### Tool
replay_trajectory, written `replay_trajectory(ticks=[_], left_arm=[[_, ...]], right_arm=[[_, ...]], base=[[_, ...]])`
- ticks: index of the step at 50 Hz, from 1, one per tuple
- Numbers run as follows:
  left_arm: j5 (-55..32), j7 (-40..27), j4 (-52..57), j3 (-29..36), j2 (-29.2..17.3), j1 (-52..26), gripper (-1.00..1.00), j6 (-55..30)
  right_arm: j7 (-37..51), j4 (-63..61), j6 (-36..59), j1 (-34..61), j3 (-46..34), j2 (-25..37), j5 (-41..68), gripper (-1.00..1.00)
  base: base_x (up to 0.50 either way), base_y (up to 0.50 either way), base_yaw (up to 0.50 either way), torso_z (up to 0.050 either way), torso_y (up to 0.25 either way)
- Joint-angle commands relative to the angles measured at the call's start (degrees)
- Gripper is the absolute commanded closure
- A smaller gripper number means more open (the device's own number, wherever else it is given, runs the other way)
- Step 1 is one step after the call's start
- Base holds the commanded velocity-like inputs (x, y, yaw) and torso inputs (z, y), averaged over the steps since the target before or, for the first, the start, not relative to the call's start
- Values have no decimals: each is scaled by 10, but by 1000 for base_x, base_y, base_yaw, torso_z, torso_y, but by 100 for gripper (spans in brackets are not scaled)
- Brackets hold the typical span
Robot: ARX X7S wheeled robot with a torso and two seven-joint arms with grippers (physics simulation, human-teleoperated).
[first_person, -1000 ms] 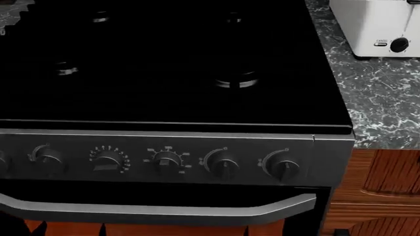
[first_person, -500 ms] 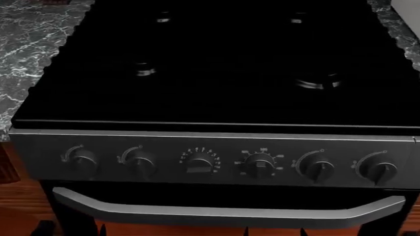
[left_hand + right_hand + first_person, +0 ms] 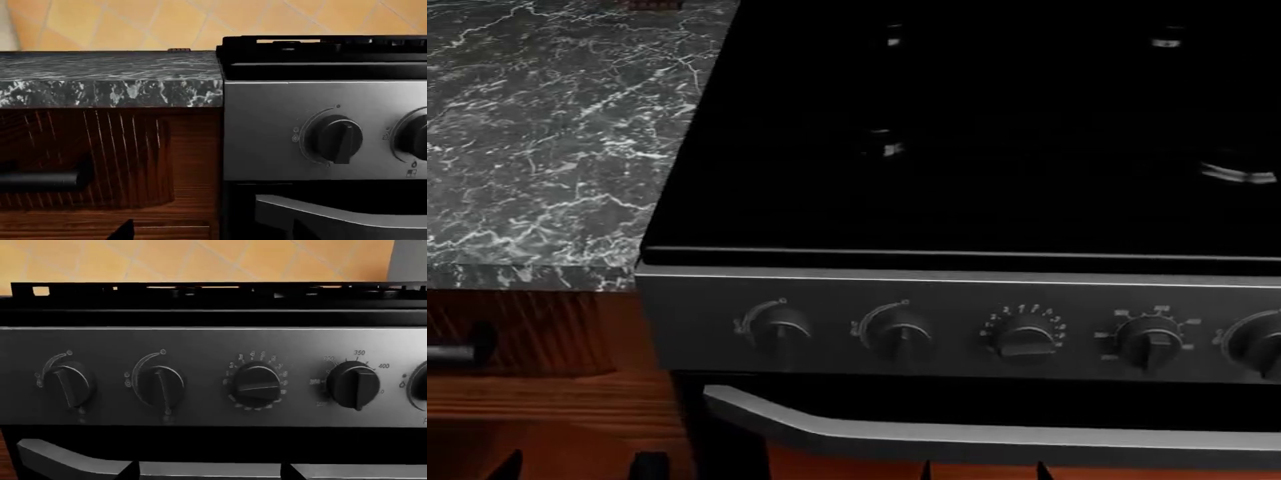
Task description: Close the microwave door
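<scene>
Left wrist view: marble countertop (image 3: 110,80) at nine o'clock, stove knob (image 3: 337,138) at three, no microwave. Head view: black cooktop (image 3: 988,150), oven handle (image 3: 961,430) at six. Right wrist view: five knobs. Microwave out of sight, both jaws' tips in view, closing not begun

To my left runs the dark grey, white-veined marble-patterned table (image 3: 547,150), its thick front edge (image 3: 110,92) butting against the black stove (image 3: 988,130). At its far edge sits a small reddish-brown thing (image 3: 654,4), too cropped to identify.
</scene>
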Motion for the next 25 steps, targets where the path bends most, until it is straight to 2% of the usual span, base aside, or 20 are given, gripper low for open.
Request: replay_trajectory(ticks=[1, 25], left_arm=[[-4, -6, 1, 6, -5, -1, -100, 0], [-11, -16, 8, 16, -13, 1, -100, -2]], right_arm=[[8, -16, 11, -2, -7, 5, 4, -100], [13, -1, -5, 0, -15, 13, 14, -100]], base=[[0, 500, 0, 0, 0], [0, 500, 0, 0, 0]])
